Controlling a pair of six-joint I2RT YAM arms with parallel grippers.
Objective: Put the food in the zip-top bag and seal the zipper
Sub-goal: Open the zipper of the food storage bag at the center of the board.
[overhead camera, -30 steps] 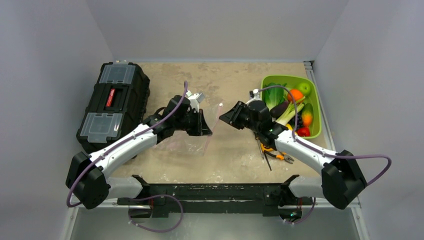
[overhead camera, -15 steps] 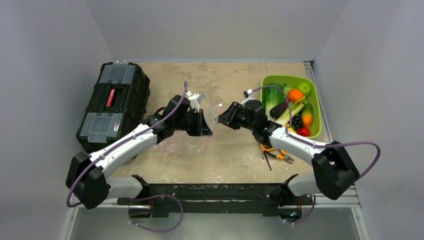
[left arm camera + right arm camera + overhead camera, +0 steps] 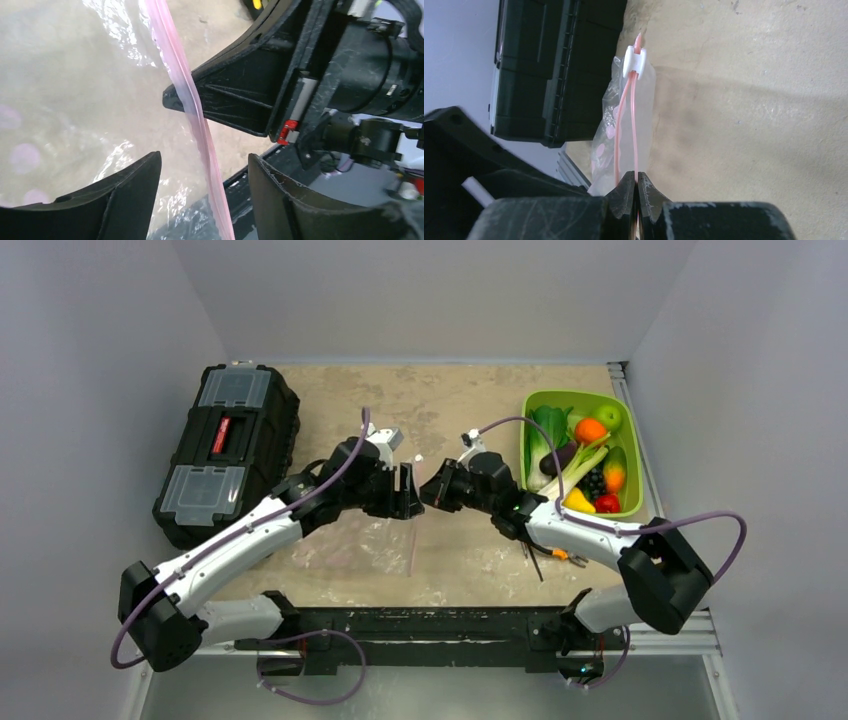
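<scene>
Right wrist view: the right claw [image 3: 636,182] is pinched tight on the pink zipper [image 3: 634,125], whose white slider [image 3: 634,62] sits at its far end. The left claw [image 3: 204,165] stands wide, the zipper running between its fingers. The bag [image 3: 350,548] hangs by its zipper over the table [image 3: 450,390] just right of the toolbox [image 3: 228,450]. The food [image 3: 548,428] sits in the bin [image 3: 565,394], well right of the toolbox.

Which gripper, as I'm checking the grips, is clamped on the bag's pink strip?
The right gripper: its jaws are shut on the zipper, while the left gripper stands open, the strip passing between its fingers.
</scene>
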